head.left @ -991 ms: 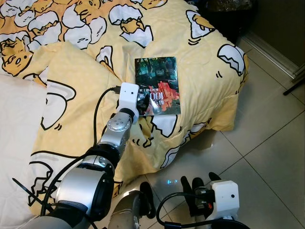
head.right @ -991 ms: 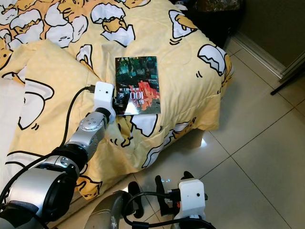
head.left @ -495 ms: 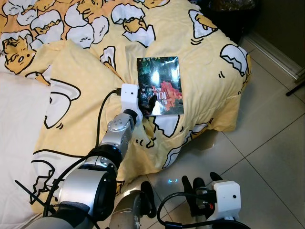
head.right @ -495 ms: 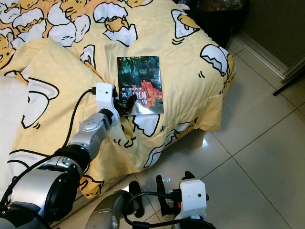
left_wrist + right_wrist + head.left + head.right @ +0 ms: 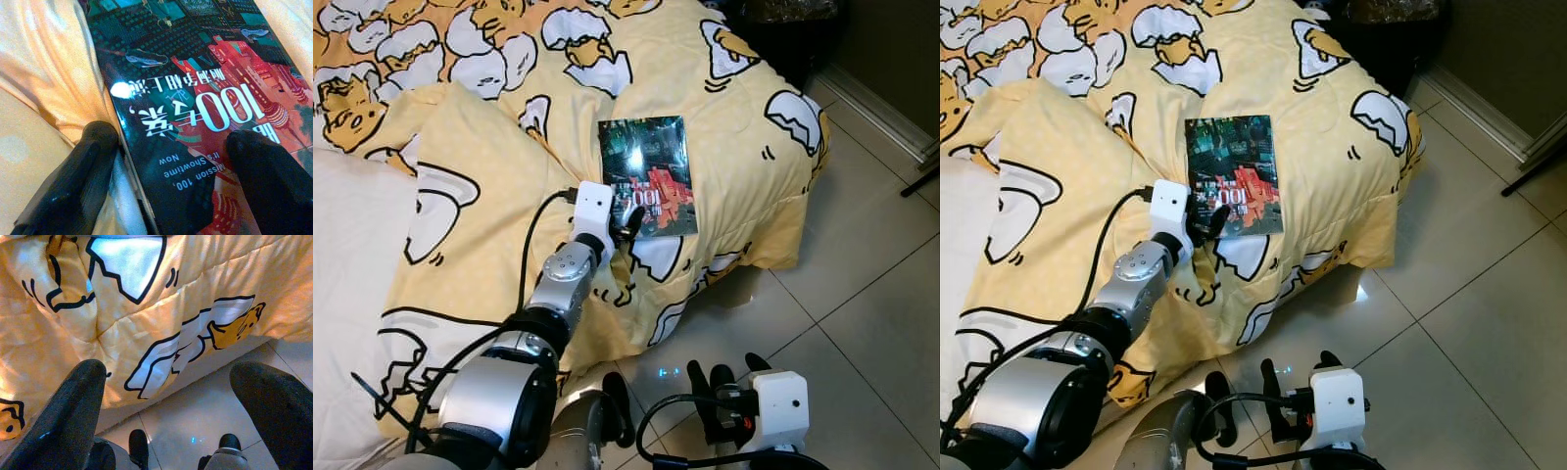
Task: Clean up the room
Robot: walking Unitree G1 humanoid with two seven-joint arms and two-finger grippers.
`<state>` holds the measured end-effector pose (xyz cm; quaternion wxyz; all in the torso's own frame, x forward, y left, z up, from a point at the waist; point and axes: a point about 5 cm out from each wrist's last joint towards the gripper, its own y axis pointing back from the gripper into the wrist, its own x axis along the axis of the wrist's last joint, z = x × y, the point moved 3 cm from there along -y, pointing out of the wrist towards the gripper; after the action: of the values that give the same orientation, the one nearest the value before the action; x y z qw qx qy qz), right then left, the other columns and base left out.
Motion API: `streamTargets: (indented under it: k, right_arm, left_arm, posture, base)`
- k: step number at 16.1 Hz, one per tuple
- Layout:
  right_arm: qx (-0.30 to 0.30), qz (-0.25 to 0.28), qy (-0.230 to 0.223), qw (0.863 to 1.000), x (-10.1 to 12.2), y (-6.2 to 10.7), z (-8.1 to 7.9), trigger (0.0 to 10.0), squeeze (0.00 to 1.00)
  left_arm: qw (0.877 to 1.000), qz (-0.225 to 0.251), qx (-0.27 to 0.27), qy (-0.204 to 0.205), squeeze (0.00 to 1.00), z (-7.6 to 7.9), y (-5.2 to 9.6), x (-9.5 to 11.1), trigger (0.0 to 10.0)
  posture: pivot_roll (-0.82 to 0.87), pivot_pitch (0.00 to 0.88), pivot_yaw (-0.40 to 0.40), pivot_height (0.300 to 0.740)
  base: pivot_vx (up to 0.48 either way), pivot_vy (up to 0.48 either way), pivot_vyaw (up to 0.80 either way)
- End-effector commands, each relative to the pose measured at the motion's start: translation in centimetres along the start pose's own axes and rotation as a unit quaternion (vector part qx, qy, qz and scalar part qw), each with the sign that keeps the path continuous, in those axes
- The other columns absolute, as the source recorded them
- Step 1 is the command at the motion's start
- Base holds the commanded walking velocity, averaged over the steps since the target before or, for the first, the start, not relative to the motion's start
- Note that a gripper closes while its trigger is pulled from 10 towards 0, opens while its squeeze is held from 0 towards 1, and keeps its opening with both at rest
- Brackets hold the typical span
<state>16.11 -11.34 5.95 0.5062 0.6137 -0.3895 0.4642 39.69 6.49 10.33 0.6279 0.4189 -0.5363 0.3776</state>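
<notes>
A glossy book (image 5: pixel 646 174) with a dark teal and red cover lies flat on the yellow egg-print duvet (image 5: pixel 744 147), near the bed's corner. My left gripper (image 5: pixel 625 221) is stretched out to the book's near left corner and is open. In the left wrist view one finger (image 5: pixel 93 166) rests on the duvet beside the book's edge. The other finger (image 5: pixel 266 171) sits over the cover (image 5: pixel 195 98). My right gripper (image 5: pixel 176 421) hangs open low by the bed's side, above the tiled floor (image 5: pixel 205 411).
A pale sheet (image 5: pixel 352 245) covers the bed at the left. Beige floor tiles (image 5: pixel 862 294) spread to the right of the bed. A dark bin or bag (image 5: pixel 783 29) stands at the far corner by the skirting board, and a black stand leg (image 5: pixel 920 181) reaches in at the right edge.
My left gripper has slid right and closer to the book's near left corner, with its fingers now astride that edge. The camera shifted slightly. The right arm stayed put.
</notes>
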Motion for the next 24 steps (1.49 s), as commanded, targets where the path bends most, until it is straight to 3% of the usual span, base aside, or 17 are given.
streamTargets:
  k: [1, 2, 4, 5, 6, 10, 14, 16, 19, 21, 24]
  right_arm:
    - [-0.001, -0.015, -0.010, 1.000, -0.6, 0.5, -0.1, 10.0, 0.00]
    - [-0.002, -0.015, -0.011, 1.000, -0.7, 0.5, -0.1, 10.0, 0.00]
    - [-0.003, -0.016, -0.013, 1.000, -0.7, 0.4, -0.1, 10.0, 0.00]
    - [-0.003, -0.016, -0.013, 1.000, -0.7, 0.4, -0.2, 10.0, 0.00]
    - [-0.004, -0.015, -0.013, 1.000, -0.7, 0.3, -0.2, 10.0, 0.00]
    - [-0.008, -0.013, -0.015, 1.000, -0.6, 0.3, -0.1, 10.0, 0.00]
    - [-0.018, -0.009, -0.021, 1.000, -0.6, 0.1, -0.2, 10.0, 0.00]
    - [-0.021, -0.002, -0.030, 0.999, -0.6, -0.5, -0.6, 10.0, 0.00]
    - [-0.019, 0.007, -0.035, 0.999, -0.4, -1.5, -1.1, 10.0, 0.00]
    - [-0.023, 0.013, -0.032, 0.999, -0.2, -1.9, -0.8, 10.0, 0.00]
    - [-0.028, 0.028, -0.025, 0.999, 0.5, -2.4, 0.1, 10.0, 0.00]
  left_arm:
    - [0.993, -0.087, -0.021, 0.078, 0.00, 1.5, 1.0, -4.5, 10.0]
    - [0.983, -0.106, -0.029, 0.146, 0.00, 2.2, 1.2, -5.2, 10.0]
    - [0.975, -0.121, -0.051, 0.178, 0.00, 3.4, 1.4, -6.0, 10.0]
    - [0.975, -0.132, -0.062, 0.166, 0.00, 4.0, 1.7, -6.6, 0.8]
    - [0.977, -0.141, -0.058, 0.150, 0.00, 4.0, 1.9, -7.1, 0.0]
    - [0.965, -0.137, -0.073, 0.213, 0.00, 4.3, 2.0, -7.1, 0.0]
    - [0.973, -0.096, -0.102, 0.186, 0.00, 4.2, 1.4, -5.3, 0.0]
    - [0.961, -0.093, -0.153, 0.209, 0.00, 5.3, 1.7, -5.3, 0.0]
    - [0.948, -0.097, -0.155, 0.260, 0.00, 5.4, 1.8, -5.5, 0.0]
    - [0.940, -0.089, -0.154, 0.293, 0.00, 4.9, 1.8, -4.9, 0.0]
    - [0.943, -0.065, -0.143, 0.293, 0.00, 3.2, 1.6, -3.8, 0.0]
  posture:
    - [-0.31, 0.376, 0.180, 0.740]
    - [-0.31, 0.378, 0.182, 0.740]
    - [-0.31, 0.379, 0.186, 0.740]
    - [-0.31, 0.379, 0.188, 0.740]
    - [-0.31, 0.380, 0.190, 0.740]
    - [-0.31, 0.378, 0.200, 0.740]
    - [-0.29, 0.379, 0.234, 0.740]
    - [-0.26, 0.371, 0.263, 0.740]
    - [-0.24, 0.355, 0.280, 0.740]
    - [-0.25, 0.331, 0.283, 0.740]
    - [-0.27, 0.279, 0.265, 0.740]
  base:
    - [0.000, 0.000, 0.00]
    - [0.000, 0.000, 0.00]
    - [0.000, 0.000, 0.00]
    - [0.000, 0.000, 0.00]
    - [0.000, 0.000, 0.00]
    - [0.000, 0.000, 0.00]
    - [0.000, 0.000, 0.00]
    - [0.000, 0.000, 0.00]
    - [0.000, 0.000, 0.00]
    - [0.000, 0.000, 0.00]
    - [0.000, 0.000, 0.00]
